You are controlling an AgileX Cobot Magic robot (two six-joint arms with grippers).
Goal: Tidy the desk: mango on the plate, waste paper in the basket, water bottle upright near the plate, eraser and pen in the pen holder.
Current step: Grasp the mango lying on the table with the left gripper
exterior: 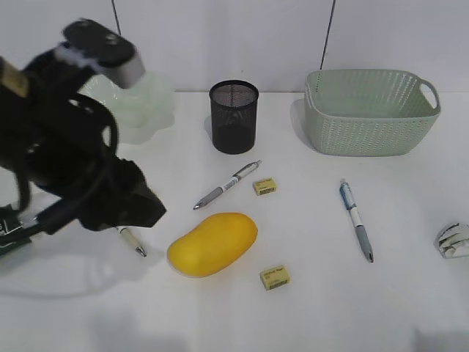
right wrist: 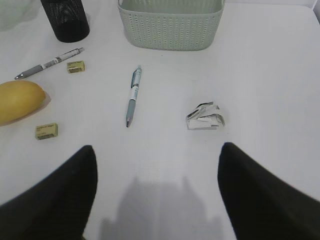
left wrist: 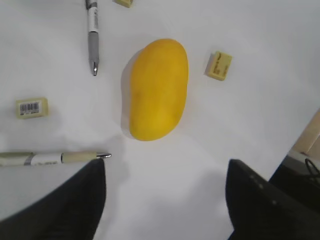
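Observation:
The yellow mango (exterior: 212, 243) lies on the white desk (exterior: 315, 308), just ahead of my open, empty left gripper (left wrist: 167, 167). A cream pen (left wrist: 55, 158) has its tip at the left finger. Another pen (exterior: 227, 185) and a blue pen (right wrist: 133, 96) lie mid-desk, with one yellow eraser (exterior: 264, 186) behind the mango and another (exterior: 275, 276) in front. The black mesh pen holder (exterior: 234, 116) and green basket (exterior: 370, 110) stand at the back. The plate (exterior: 150, 103) shows partly behind the left arm. Waste paper (right wrist: 206, 116) lies ahead of my open right gripper (right wrist: 156, 152). The water bottle is mostly hidden behind the left arm.
The left arm (exterior: 66, 169) fills the left side of the exterior view and hides part of the desk there. A third eraser (left wrist: 123, 2) shows at the top edge of the left wrist view. The desk's edge (left wrist: 305, 140) runs to the right of the left gripper.

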